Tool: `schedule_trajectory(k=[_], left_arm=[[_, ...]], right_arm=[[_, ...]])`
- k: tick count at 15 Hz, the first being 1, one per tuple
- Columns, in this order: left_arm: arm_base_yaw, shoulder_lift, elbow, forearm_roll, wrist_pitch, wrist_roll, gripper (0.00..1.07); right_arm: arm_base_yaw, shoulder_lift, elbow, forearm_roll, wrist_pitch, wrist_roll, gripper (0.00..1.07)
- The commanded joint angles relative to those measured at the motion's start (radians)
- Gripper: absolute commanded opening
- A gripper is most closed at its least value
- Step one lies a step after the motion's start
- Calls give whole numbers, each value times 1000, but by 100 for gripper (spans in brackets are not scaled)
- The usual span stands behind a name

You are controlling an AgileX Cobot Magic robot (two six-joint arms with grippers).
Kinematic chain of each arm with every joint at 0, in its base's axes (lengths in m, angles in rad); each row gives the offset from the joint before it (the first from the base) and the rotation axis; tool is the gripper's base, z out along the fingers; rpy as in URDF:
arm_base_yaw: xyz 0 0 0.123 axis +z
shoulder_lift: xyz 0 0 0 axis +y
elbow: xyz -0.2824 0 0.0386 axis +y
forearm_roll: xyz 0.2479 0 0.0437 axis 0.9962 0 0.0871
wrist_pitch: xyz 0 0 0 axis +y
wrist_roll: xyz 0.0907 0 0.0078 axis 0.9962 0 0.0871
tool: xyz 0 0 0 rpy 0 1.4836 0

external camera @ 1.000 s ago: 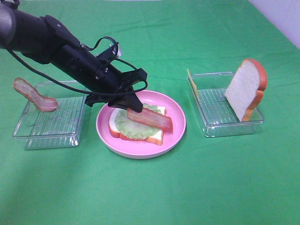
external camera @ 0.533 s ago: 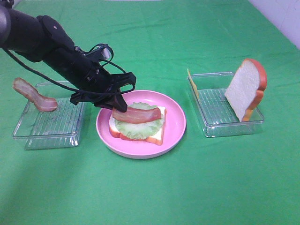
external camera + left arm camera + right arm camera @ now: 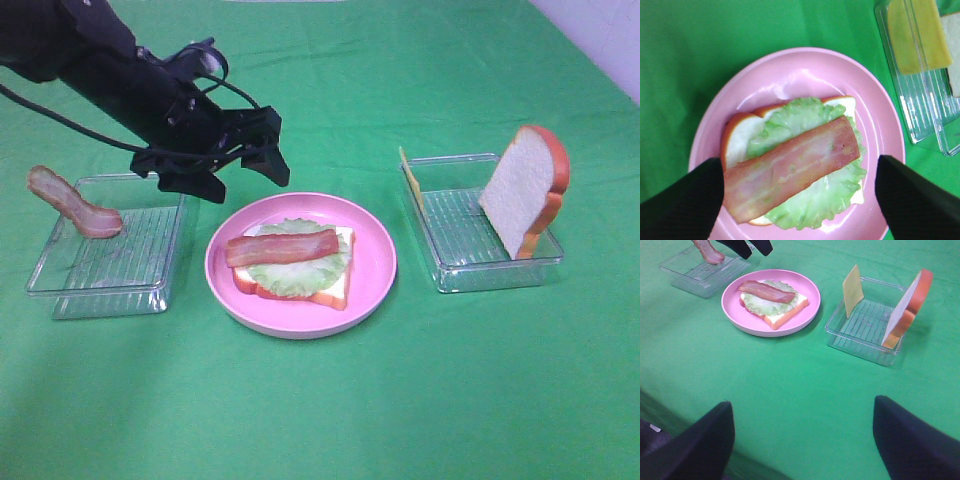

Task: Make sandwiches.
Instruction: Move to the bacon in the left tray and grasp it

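One bacon strip (image 3: 792, 167), one lettuce leaf (image 3: 815, 200) and one bread slice (image 3: 736, 147) lie beneath the left gripper (image 3: 232, 182), jaws parted and empty; the right gripper (image 3: 802, 410) gapes likewise.

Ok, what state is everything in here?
left hand: open, empty, raised above the pink plate
right hand: open, empty
bacon strip: flat on the lettuce
lettuce: on the lower bread slice
lower bread slice: flat on the pink plate
second bacon strip: propped on rim of left tray
cheese slice: upright in right tray
second bread slice: on edge, same tray
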Motion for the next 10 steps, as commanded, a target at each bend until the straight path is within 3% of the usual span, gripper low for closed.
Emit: schedule_trajectory(k=[1, 4, 8, 10], left_arm=[[-1, -116, -2, 270, 7, -254, 79], [-1, -194, -12, 520, 109, -474, 79], [0, -200, -121, 759, 386, -571, 79], [44, -200, -178, 795, 482, -578, 77]], right_arm=[[-2, -15, 4, 3, -1, -14, 73], [-2, -15, 4, 3, -1, -14, 73], [-2, -15, 4, 3, -1, -14, 73], [-2, -15, 4, 3, -1, -14, 73]])
